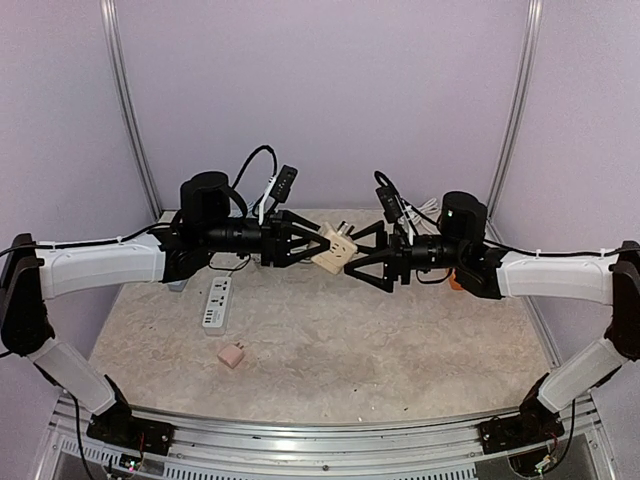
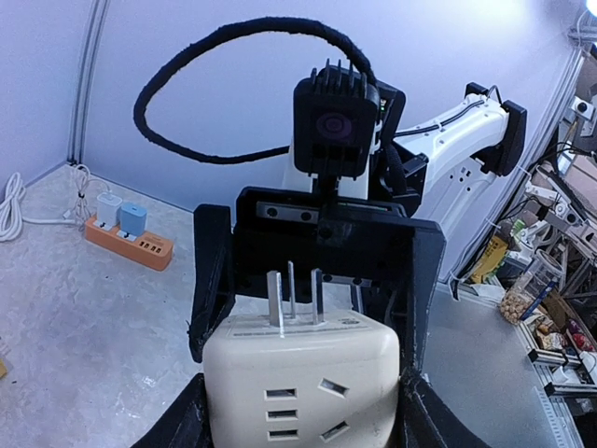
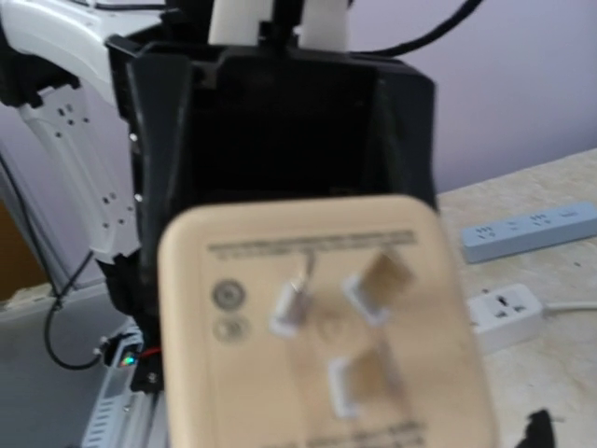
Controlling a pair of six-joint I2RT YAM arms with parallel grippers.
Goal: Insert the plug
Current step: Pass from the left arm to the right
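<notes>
The plug (image 1: 335, 250) is a cream block adapter with three metal prongs, held in mid-air above the table's back half. My left gripper (image 1: 318, 246) is shut on its body, prongs pointing away toward the right arm. In the left wrist view the plug (image 2: 303, 373) fills the bottom, prongs (image 2: 294, 294) up. My right gripper (image 1: 362, 256) faces it, open wide, its fingers (image 2: 213, 280) standing either side of the pronged end without touching. The right wrist view shows the blurred pronged face (image 3: 317, 327) very close.
A white power strip (image 1: 217, 302) lies on the table at left, with a small pink plug (image 1: 232, 355) in front of it. An orange strip (image 2: 126, 241) carrying two chargers sits at the back right. One more strip lies beside the white one.
</notes>
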